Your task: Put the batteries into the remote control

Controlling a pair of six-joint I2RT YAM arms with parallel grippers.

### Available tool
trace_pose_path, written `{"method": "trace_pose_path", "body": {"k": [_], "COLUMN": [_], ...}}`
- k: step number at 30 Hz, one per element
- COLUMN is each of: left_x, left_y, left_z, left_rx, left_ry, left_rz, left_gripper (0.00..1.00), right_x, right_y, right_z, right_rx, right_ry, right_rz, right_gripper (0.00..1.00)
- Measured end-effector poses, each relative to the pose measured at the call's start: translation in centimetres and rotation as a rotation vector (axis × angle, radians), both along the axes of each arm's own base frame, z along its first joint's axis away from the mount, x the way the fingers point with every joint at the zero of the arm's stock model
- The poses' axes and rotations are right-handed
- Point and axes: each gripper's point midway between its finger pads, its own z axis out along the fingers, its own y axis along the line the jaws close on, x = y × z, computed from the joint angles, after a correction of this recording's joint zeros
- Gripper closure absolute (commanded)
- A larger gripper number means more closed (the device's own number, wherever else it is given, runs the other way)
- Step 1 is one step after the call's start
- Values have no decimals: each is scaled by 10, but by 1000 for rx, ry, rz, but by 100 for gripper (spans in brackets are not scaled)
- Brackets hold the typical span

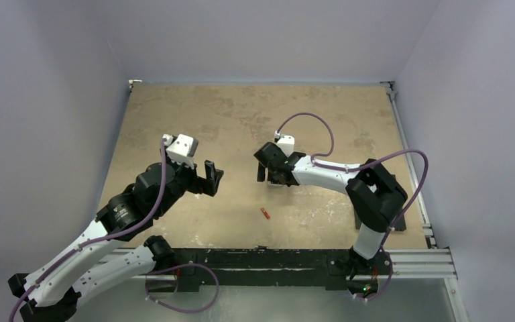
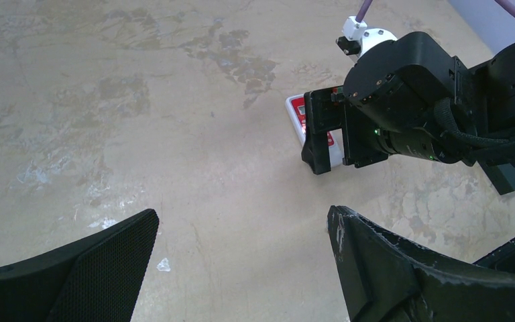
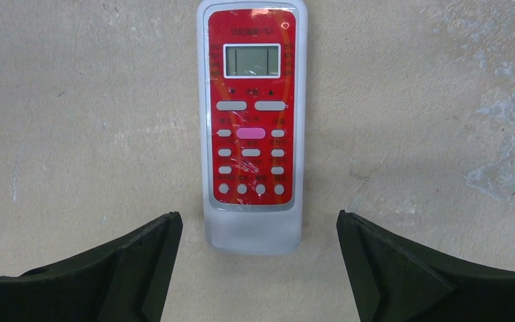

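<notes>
The remote control (image 3: 251,127) lies flat on the table with its red front, pale screen and buttons facing up. My right gripper (image 3: 258,218) is open and hovers over the remote's plain lower end, one finger on each side, not touching it. In the left wrist view the remote (image 2: 299,113) is partly hidden behind the right gripper (image 2: 338,159). One slim red battery (image 1: 265,213) lies alone on the table, nearer the front edge than both grippers. My left gripper (image 1: 212,176) is open and empty, left of the remote, with only bare table between its fingers (image 2: 117,258).
The tan, stained table (image 1: 241,114) is enclosed by pale walls on the left, back and right. A dark flat plate (image 1: 412,213) lies at the right edge beside the right arm's base. A black rail (image 1: 261,258) runs along the front edge.
</notes>
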Motion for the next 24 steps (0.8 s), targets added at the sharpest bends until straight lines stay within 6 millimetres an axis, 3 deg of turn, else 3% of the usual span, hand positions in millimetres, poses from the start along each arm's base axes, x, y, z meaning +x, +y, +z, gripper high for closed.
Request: {"method": "trace_pose_path", "body": {"k": [11, 24], "left_x": [0, 0], "left_y": [0, 0], "left_z": [0, 0], "left_rx": [0, 0], "left_ry": [0, 0], "left_rz": [0, 0], "left_gripper": [1, 1], "right_x": [5, 2], "right_y": [4, 1], "right_z": [0, -15], "right_rx": [17, -16], "right_ry": [-14, 13], "right_rz": [-2, -1], "right_gripper": [9, 18]}}
